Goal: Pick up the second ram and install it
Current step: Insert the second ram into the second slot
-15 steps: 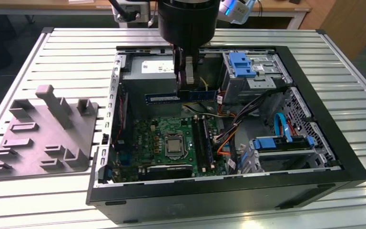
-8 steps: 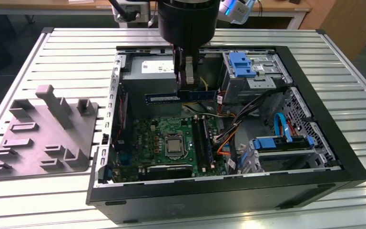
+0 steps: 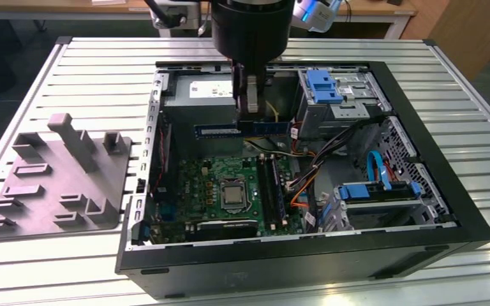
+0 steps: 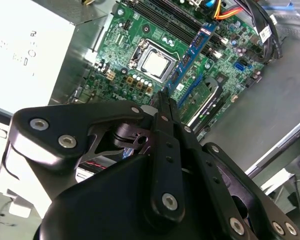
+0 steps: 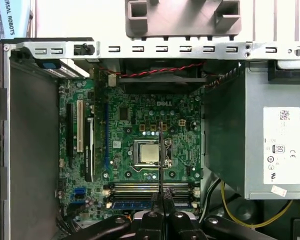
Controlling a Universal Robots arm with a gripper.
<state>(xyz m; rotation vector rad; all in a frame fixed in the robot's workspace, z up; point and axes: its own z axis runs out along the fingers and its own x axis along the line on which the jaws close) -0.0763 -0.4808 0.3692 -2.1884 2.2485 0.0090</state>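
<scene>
Ribbed bare metal with a dull silver sheen for the worktop (image 3: 83,70). Matt grey plastic for the fixture (image 3: 58,172). Matt black painted metal on the computer case (image 3: 313,255). Looks smooth and slightly glossy on the second ram (image 3: 240,129): blue-green board, black chips. Matt black on the end effector (image 4: 162,97), with bright metal screw heads (image 4: 66,141). Pale satin metal on the processor lid (image 5: 149,152).

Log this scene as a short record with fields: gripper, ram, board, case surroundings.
gripper: gripper shut on the second ram
second ram: held level above the open computer case, not in a slot
motherboard: motherboard lies flat inside the case, below the ram
surroundings: grey fixture on the slatted table, at the exterior view's left of the case
</scene>
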